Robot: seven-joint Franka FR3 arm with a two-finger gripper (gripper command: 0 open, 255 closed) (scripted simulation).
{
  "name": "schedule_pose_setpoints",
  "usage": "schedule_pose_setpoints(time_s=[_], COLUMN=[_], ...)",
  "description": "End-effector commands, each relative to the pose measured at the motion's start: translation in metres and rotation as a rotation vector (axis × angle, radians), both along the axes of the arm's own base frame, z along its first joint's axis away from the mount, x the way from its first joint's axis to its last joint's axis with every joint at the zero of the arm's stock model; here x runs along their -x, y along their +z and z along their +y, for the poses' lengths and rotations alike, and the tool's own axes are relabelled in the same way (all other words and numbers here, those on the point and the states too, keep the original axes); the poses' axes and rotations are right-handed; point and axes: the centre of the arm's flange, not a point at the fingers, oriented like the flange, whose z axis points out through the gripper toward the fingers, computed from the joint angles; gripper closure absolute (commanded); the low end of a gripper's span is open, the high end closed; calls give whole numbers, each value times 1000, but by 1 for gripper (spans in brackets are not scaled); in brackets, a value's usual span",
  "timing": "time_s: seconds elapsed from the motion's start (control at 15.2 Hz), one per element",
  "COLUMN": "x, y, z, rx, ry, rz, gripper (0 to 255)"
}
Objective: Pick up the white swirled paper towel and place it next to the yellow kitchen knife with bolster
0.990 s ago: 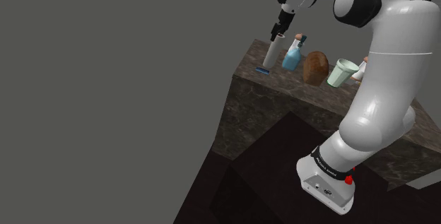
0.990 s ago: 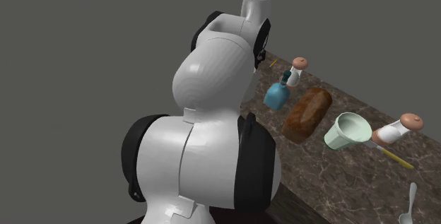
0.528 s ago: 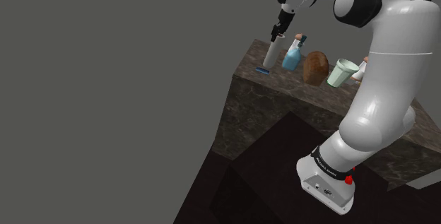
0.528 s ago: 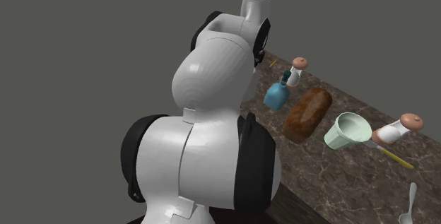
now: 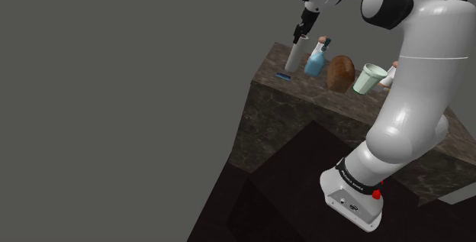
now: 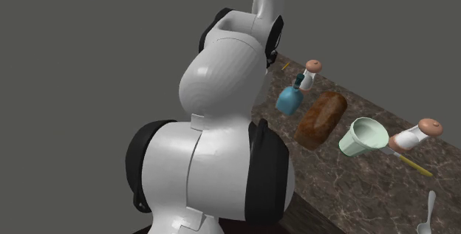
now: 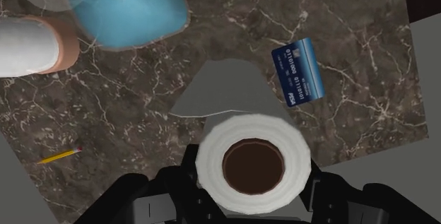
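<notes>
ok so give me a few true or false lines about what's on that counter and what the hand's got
1. The hand is shut on the paper towel roll. True.
2. A blue card lies flat on the counter close to the roll. True.
3. The mug is red. False: it is pale green.
4. The spoon sits inside the mug. False: it lies on the counter, apart from the mug.
5. In the second exterior view, the brown loaf lies between the blue bottle and the mug. True.
</notes>
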Motion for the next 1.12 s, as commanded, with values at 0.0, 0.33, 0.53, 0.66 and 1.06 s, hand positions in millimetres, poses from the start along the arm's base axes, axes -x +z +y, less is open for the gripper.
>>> schedule_pose_setpoints(time_s=[0.0,0.33,0.53,0.66,1.06], x=[0,0,0,0,0], y=[10,36,52,63,94], z=[-1,-1,-1,-1,-1], rx=[0,0,0,0,0], ry=[0,0,0,0,0], rz=[0,0,0,0,0], gripper=[255,255,255,255,255])
